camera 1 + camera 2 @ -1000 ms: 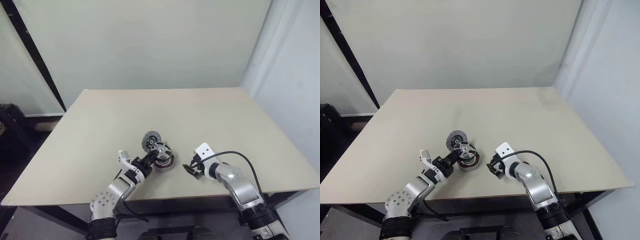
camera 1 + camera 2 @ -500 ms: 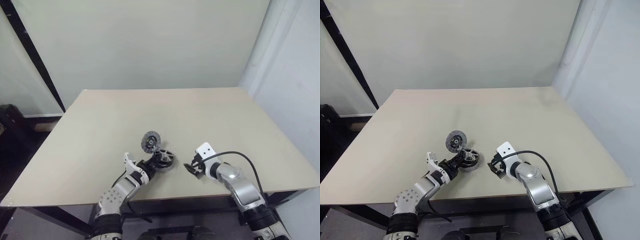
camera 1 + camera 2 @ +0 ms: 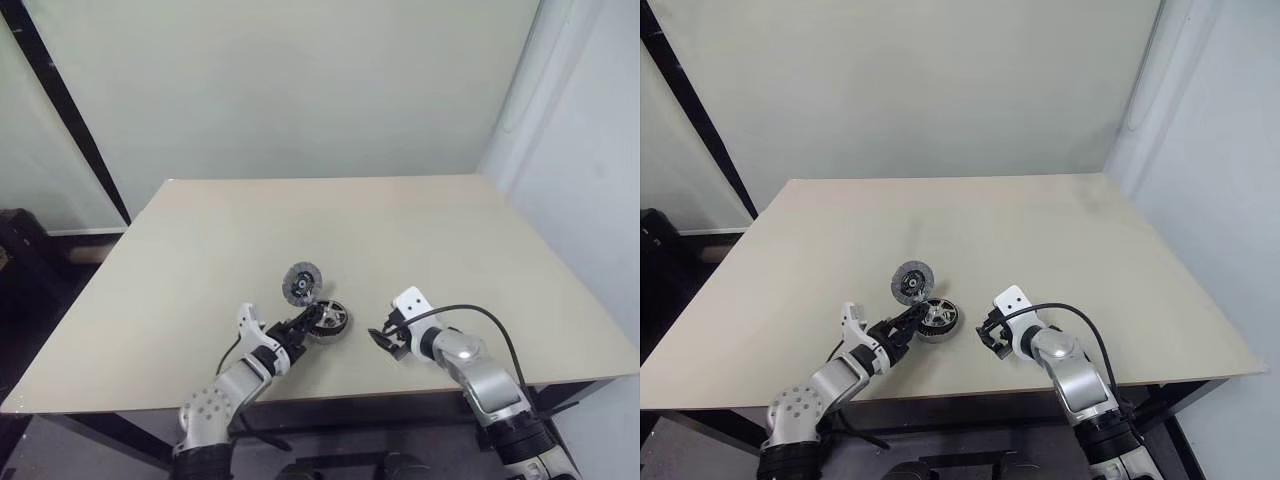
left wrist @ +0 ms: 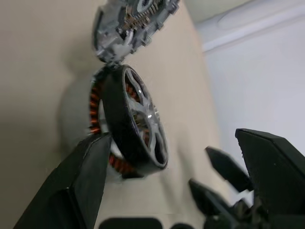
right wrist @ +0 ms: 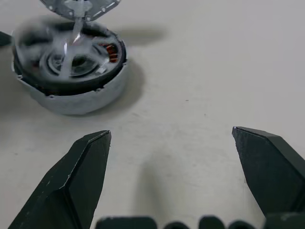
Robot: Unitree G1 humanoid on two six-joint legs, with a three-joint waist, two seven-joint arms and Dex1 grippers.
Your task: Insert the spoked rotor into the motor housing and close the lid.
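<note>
The motor housing [image 3: 328, 321] is a short silver cylinder with copper windings, near the table's front edge. The spoked rotor [image 4: 138, 119], a black ring with silvery spokes, sits in it, and windings show below its rim. In the right wrist view the rotor [image 5: 66, 59] looks blurred. My left gripper [image 3: 297, 329] is open at the housing's near left side and holds nothing. One of its fingers [image 4: 81, 186] is close by the housing. A grey round lid [image 3: 301, 284] rests just behind the housing. My right gripper [image 3: 384, 339] stands open and empty a short way to the right.
The beige table [image 3: 420, 240] stretches bare to the back and to both sides. Its front edge [image 3: 330, 392] runs close on the near side of both grippers. A black cable [image 3: 480, 312] loops from the right wrist.
My left gripper has opened and let go of the rotor, which has dropped from above the housing into it. The left hand drew back a little. The right arm has not moved.
</note>
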